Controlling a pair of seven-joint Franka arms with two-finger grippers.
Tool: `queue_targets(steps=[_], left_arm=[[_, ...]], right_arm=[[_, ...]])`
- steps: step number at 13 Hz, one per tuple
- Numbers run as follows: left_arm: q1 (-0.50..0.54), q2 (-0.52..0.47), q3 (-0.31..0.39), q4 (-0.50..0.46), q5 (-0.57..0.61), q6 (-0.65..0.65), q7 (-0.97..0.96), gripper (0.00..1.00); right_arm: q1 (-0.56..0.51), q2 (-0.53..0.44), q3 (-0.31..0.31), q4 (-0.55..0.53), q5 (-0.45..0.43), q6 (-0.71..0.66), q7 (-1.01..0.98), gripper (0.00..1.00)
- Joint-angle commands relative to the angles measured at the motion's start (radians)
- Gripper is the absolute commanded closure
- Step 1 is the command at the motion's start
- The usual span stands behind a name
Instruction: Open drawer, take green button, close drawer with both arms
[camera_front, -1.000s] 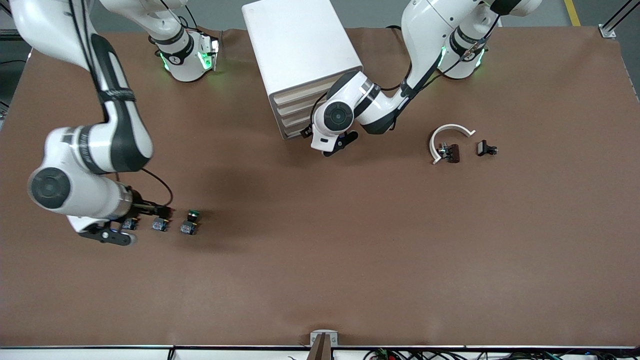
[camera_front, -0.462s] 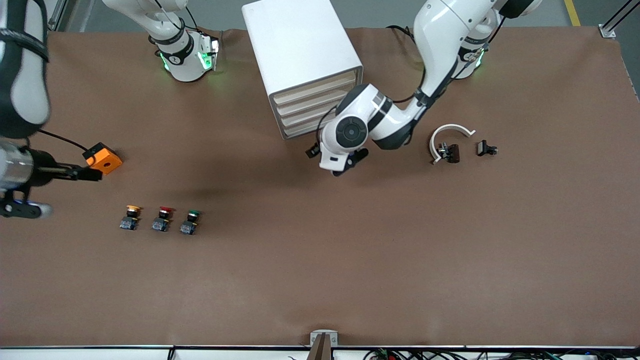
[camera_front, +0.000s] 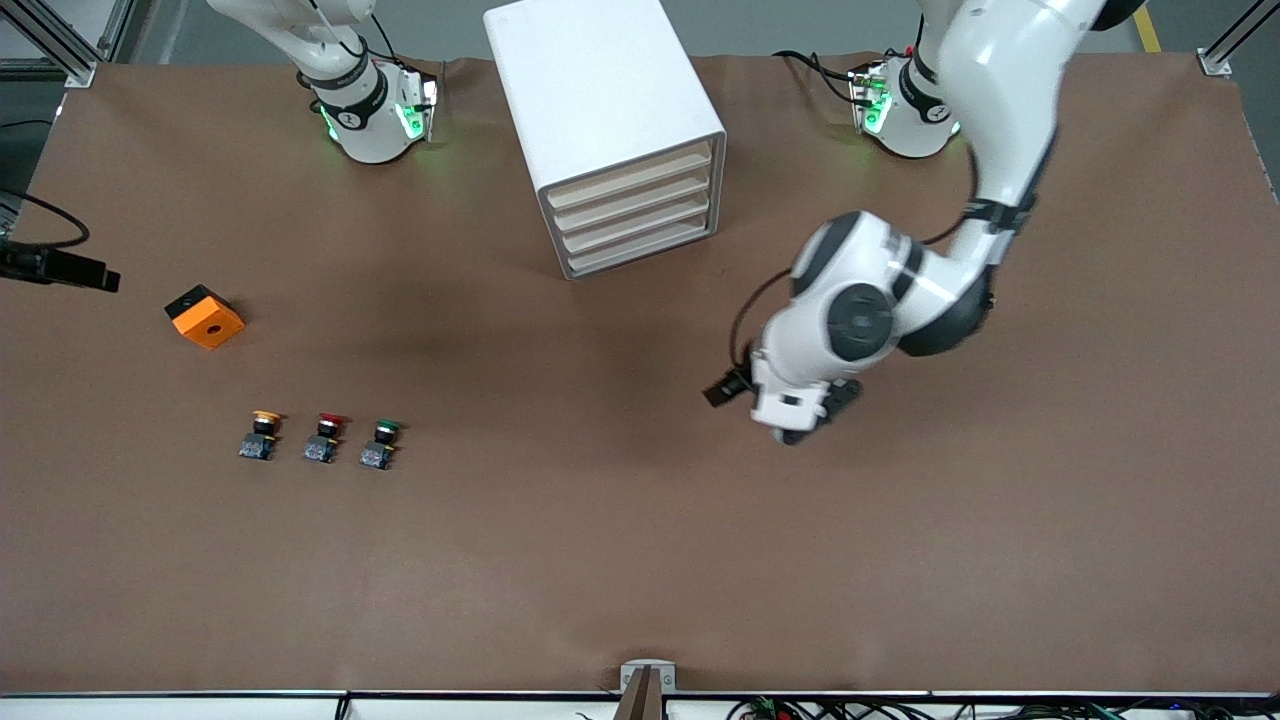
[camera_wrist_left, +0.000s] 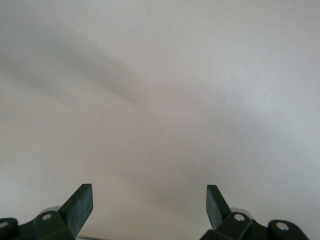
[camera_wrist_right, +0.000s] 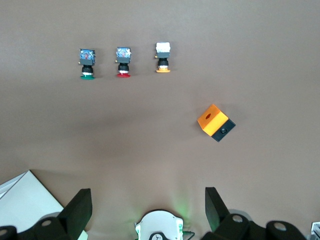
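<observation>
The white cabinet (camera_front: 600, 90) stands at the robots' side of the table with all four cream-fronted drawers shut, the lower two (camera_front: 640, 236) included. The green-capped button (camera_front: 380, 444) stands on the table toward the right arm's end, beside the red-capped button (camera_front: 323, 440); it also shows in the right wrist view (camera_wrist_right: 87, 63). My left gripper (camera_wrist_left: 149, 192) is open and empty, over bare table nearer the front camera than the cabinet (camera_front: 800, 422). My right gripper (camera_wrist_right: 148, 196) is open and empty, high above the table; its fingers show at the left edge of the front view.
A yellow-capped button (camera_front: 262, 437) stands beside the red one. An orange box (camera_front: 205, 317) lies between the buttons and the right arm's base (camera_front: 365, 110). A cabinet corner (camera_wrist_right: 20, 200) shows in the right wrist view. The left arm (camera_front: 880, 300) hides the table below it.
The left arm swung from the cabinet's drawer fronts out over open table, covering the white arc and black parts. The right arm lifted from the buttons and went to the view's edge.
</observation>
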Motion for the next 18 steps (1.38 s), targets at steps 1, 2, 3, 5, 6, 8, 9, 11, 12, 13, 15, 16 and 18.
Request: queue_targets(steps=[1, 2, 3, 5, 6, 8, 9, 11, 12, 13, 15, 16, 18], left_arm=[[0.084, -0.063, -0.013, -0.014, 0.017, -0.032, 0.111, 0.0], [0.102, -0.094, -0.009, -0.017, 0.017, -0.077, 0.175, 0.0], [0.134, -0.13, -0.004, -0.017, 0.017, -0.157, 0.271, 0.0], [0.203, -0.213, -0.004, -0.023, 0.019, -0.278, 0.449, 0.0], [0.243, -0.252, -0.006, -0.025, 0.019, -0.323, 0.518, 0.0], [0.274, -0.331, 0.002, -0.04, 0.019, -0.386, 0.612, 0.0], [0.268, -0.385, 0.031, -0.071, 0.042, -0.406, 0.658, 0.0], [0.21, -0.486, 0.136, -0.166, 0.057, -0.412, 0.772, 0.0], [0.199, -0.528, 0.18, -0.207, 0.059, -0.412, 0.831, 0.0], [0.203, -0.56, 0.192, -0.233, 0.06, -0.411, 0.888, 0.0], [0.208, -0.606, 0.24, -0.257, 0.06, -0.402, 0.967, 0.0], [0.223, -0.615, 0.246, -0.249, 0.06, -0.4, 0.976, 0.0], [0.243, -0.611, 0.246, -0.191, 0.06, -0.402, 0.976, 0.0]], right_arm=[[-0.023, -0.002, 0.019, -0.01, -0.008, -0.009, -0.009, 0.0], [-0.018, -0.002, 0.022, -0.01, -0.014, -0.017, -0.003, 0.0], [-0.018, -0.002, 0.021, -0.008, -0.015, -0.017, -0.002, 0.0], [-0.016, 0.0, 0.024, -0.007, -0.015, -0.008, 0.0, 0.0], [-0.016, 0.001, 0.025, -0.007, -0.002, 0.0, 0.0, 0.0], [0.006, -0.006, 0.027, -0.023, 0.006, 0.1, -0.005, 0.0], [0.007, -0.017, 0.027, -0.031, 0.008, 0.106, -0.009, 0.0], [0.007, -0.078, 0.025, -0.069, 0.008, 0.109, 0.001, 0.0], [0.005, -0.126, 0.024, -0.103, 0.008, 0.103, 0.001, 0.0], [0.002, -0.188, 0.021, -0.167, 0.008, 0.107, 0.001, 0.0], [-0.001, -0.287, 0.019, -0.266, 0.006, 0.119, 0.036, 0.0], [-0.001, -0.314, 0.019, -0.281, 0.006, 0.12, 0.056, 0.0], [0.002, -0.325, 0.021, -0.307, 0.006, 0.132, 0.096, 0.0]])
